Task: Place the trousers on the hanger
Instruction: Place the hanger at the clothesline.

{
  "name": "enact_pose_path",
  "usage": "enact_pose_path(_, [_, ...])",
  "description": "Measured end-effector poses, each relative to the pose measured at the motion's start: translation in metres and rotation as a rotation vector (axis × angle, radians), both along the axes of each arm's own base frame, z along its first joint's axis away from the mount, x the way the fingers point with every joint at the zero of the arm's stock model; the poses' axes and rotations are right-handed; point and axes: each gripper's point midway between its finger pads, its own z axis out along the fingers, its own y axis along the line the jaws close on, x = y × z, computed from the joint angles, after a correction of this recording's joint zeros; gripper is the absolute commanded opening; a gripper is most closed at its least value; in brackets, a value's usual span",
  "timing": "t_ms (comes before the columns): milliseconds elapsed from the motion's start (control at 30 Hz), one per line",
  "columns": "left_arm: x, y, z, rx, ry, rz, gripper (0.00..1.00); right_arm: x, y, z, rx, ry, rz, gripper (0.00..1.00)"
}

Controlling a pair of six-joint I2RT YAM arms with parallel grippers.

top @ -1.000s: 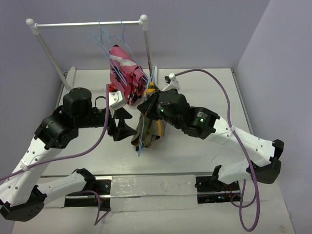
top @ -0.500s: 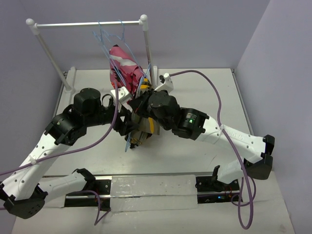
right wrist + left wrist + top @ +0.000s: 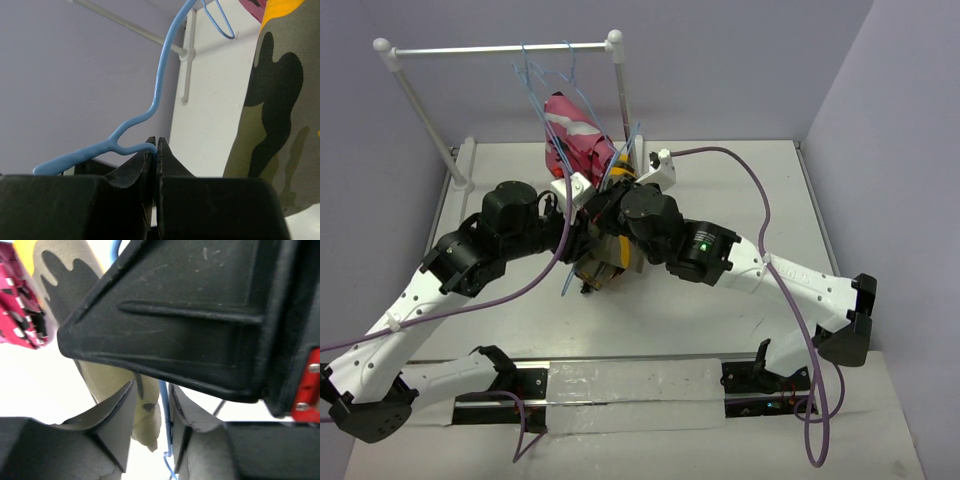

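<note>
One second on: left tool [image 3: 151,401] moved in, narrow round trousers [image 3: 146,427], grip unclear | right tool [image 3: 156,150] pinching hanger [image 3: 159,90]

The olive camouflage trousers [image 3: 611,262] hang bunched and folded beside the thin light-blue wire hanger [image 3: 159,86], which stands tilted.

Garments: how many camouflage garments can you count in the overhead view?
2: the olive camouflage trousers at the centre, and a pink camouflage garment just behind them, under the white rail. Others may be hidden beneath the arms.

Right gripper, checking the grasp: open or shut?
Shut: right gripper clamps the hanger wire, fingers meeting, in the right wrist view.
</note>
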Motion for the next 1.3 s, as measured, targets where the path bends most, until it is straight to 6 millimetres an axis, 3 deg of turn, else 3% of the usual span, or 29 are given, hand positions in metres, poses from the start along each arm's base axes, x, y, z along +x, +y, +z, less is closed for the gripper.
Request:
enact_pose_path(33, [0.001, 0.001, 0.000, 0.005, -0.005, 0.008, 0.24, 0.002, 0.001, 0.000, 0.010, 0.002, -0.009, 0.00])
enact_pose_path(133, [0.004, 0.004, -0.001, 0.019, -0.013, 0.029, 0.01, 0.008, 0.004, -0.003, 0.045, 0.010, -0.030, 0.00])
enact_pose_path(400, [0.011, 0.014, -0.002, 0.068, -0.062, 0.065, 0.00, 0.013, 0.010, -0.004, 0.096, 0.024, -0.052, 0.00])
enact_pose_path(867, [0.008, 0.027, 0.016, 0.047, -0.150, 0.079, 0.00, 0.009, 0.020, 0.010, 0.187, 0.025, -0.015, 0.00])
enact_pose_path(933, [0.006, 0.029, 0.018, 0.036, -0.178, 0.074, 0.05, 0.008, 0.022, 0.011, 0.197, 0.029, -0.006, 0.00])
enact_pose_path(1000, [0.004, 0.032, 0.018, 0.026, -0.217, 0.068, 0.18, 0.007, 0.023, 0.011, 0.204, 0.032, 0.003, 0.00])
enact_pose_path(1300, [-0.002, 0.044, 0.019, -0.011, -0.407, 0.042, 0.33, 0.002, 0.033, 0.001, 0.202, 0.064, 0.041, 0.00])
